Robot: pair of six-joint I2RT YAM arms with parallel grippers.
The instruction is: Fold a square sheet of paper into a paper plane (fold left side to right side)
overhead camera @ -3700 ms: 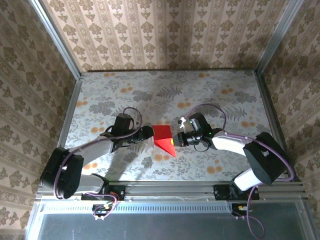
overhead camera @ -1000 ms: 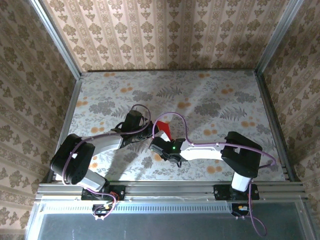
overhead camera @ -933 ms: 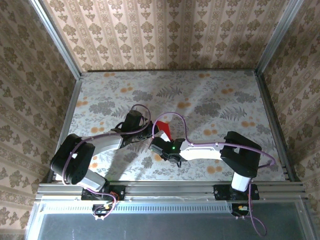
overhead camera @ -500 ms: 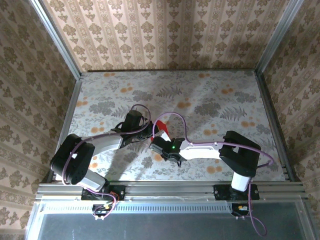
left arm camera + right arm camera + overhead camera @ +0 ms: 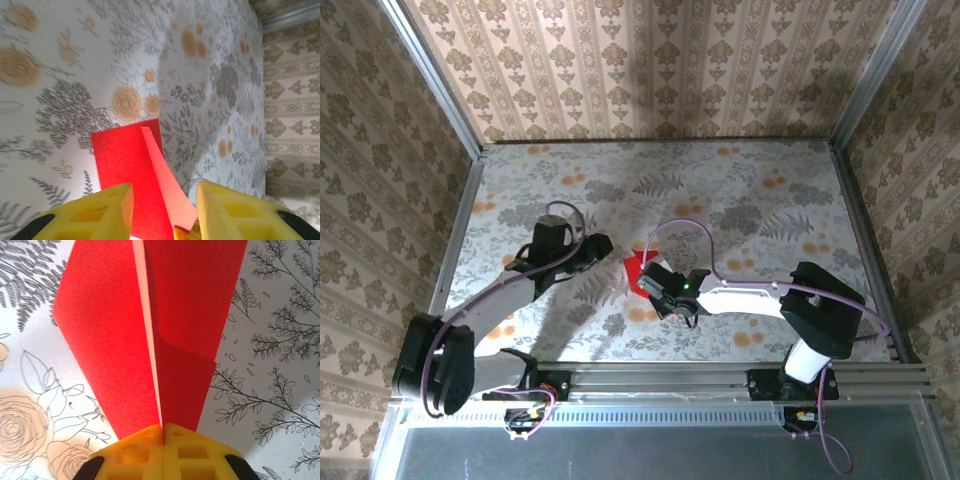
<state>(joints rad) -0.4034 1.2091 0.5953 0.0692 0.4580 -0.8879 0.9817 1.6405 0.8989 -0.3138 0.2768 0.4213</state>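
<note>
Two arms reach in over the floral counter (image 5: 760,190) and meet near its middle, a little toward the near edge. The paper (image 5: 637,266) lies there between the two tools. From above it is a small red patch, with its near right part hidden under the right arm's wrist.

The left tool (image 5: 165,194) is spread. In its wrist view the yellow fingers (image 5: 100,215) stand wide apart, one on each side of the paper, and neither can be seen touching it. From above, this tool (image 5: 604,250) sits just left of the paper.

The right tool (image 5: 163,432) is pressed together. Its two yellow fingers (image 5: 135,452) meet along one seam, and the paper's narrow end is pinched in that seam. From above, this tool (image 5: 652,281) is at the paper's near right side.

The paper is partly folded. In the right wrist view two red layers run up and away from the fingers, widening as they go, with a thin pale line between them. The right layer has a curved lower edge and throws a shadow on the red beneath. In the left wrist view one part lies flat on the counter as a plain red panel. A long flap rises from it, lit pale pink, and runs down between the spread fingers. The paper's far edge is straight, with bare counter beyond it.
</note>
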